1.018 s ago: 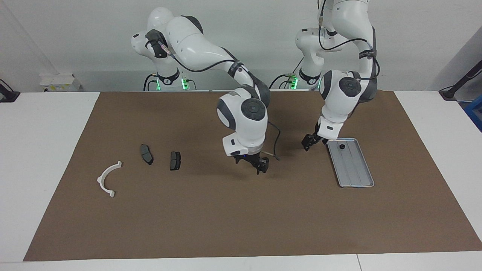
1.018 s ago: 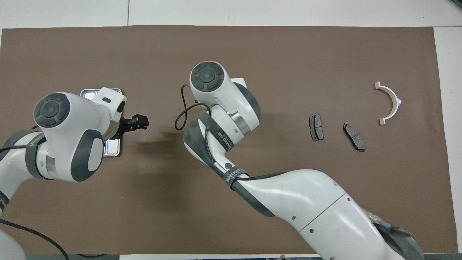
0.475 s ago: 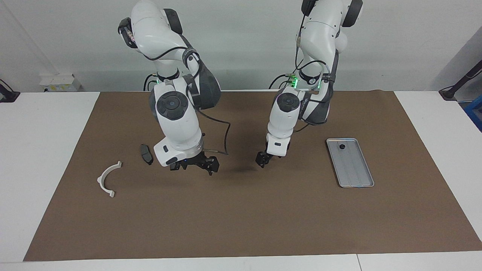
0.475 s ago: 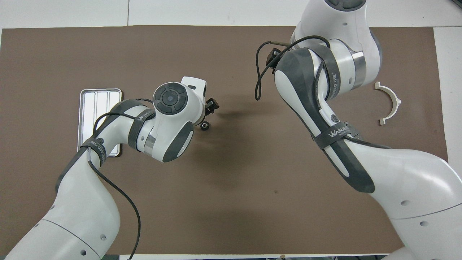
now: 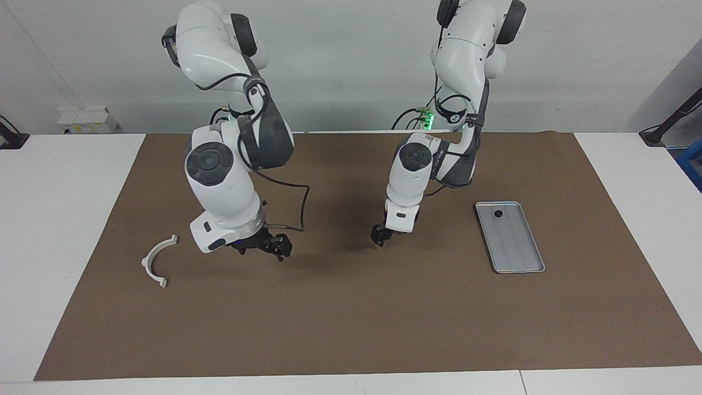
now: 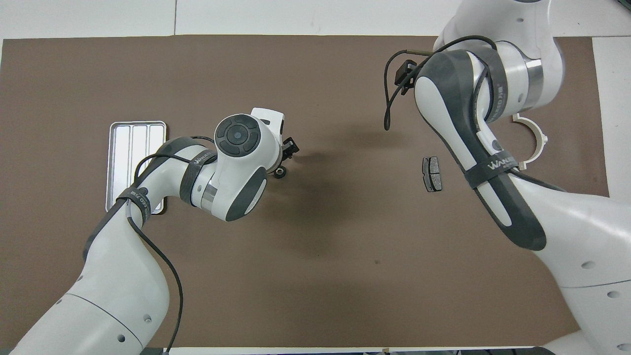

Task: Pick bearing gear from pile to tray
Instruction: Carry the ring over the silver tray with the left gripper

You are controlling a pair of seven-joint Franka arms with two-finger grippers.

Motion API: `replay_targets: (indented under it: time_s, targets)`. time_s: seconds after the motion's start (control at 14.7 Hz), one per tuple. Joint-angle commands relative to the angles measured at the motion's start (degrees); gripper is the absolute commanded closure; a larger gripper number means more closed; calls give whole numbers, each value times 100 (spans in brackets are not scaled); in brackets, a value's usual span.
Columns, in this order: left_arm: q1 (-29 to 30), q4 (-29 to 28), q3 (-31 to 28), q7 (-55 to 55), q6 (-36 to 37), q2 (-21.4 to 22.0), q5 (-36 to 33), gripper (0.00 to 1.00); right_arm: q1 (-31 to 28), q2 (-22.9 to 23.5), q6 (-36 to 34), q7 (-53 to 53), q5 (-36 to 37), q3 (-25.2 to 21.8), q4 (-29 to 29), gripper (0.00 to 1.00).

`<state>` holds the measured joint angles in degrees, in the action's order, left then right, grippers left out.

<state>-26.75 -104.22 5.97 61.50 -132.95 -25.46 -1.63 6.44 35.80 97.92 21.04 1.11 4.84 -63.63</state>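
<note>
- a small black piece [image 5: 498,214] already lay in the tray [image 5: 535,258], at the tray's end nearer the robots, toward the left arm's end of the table.
- the left gripper [image 5: 379,237], which a second ago had been at that end of the tray, had swung to mid-mat and hung low there. whether it was released or clenched could not be told.
- a black ring, seemingly the next bearing gear [image 6: 280,172], lay on the brown mat [image 5: 351,318] just beside that gripper in the overhead view, about where the right gripper had been a second earlier. it was probably set down there for the left arm to carry over.
- the right gripper [image 5: 271,249] had gone back over the pile's end of the mat. its grip could not be told either.
- one brake pad [image 6: 432,173] showed beside the right arm.
- the white bracket [image 5: 158,260] lay farthest out, unmoved.
</note>
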Motion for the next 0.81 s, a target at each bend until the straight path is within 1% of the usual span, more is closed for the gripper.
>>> replay_targets:
  time_s: [0.0,0.07,0.14,0.2,0.27,0.34,0.41,0.48,0.61,0.68,0.75]
  targets:
    - [-155,-169,-96,249,-38,85,-144,15,-151,-258,-45,-468,-23,88,-282,0]
    - [-155,-178,-96,257,-56,85,-144,17,-178,-354,-53,-617,-23,88,-343,0]
    - [-163,-230,-96,275,-91,94,-144,21,-248,-538,-19,-801,-23,79,-509,0]
    - [-163,-274,-96,310,-178,103,-144,24,-318,-766,69,-1090,-32,79,-797,0]
    - [-163,-327,-96,328,-231,112,-144,30,-345,-1029,226,-1424,-58,53,-1113,0]
    - [-163,-319,-96,328,-223,121,-144,44,-388,-1327,306,-1679,-58,26,-1439,0]
    - [-155,-301,-96,336,-171,121,-144,74,-432,-1635,316,-1804,-67,-26,-1738,0]
    - [-155,-266,-105,328,-127,121,-144,100,-442,-1943,255,-1883,-67,-114,-1976,0]
    - [-85,31,-105,275,311,112,-153,100,-433,-2593,80,-2024,-67,-272,-2416,0]
    - [-58,181,-113,240,522,112,-153,100,-424,-2796,-87,-2033,-67,-290,-2478,0]
    - [29,200,-139,118,620,173,-153,100,-424,-2946,-289,-2034,-67,-299,-2470,0]
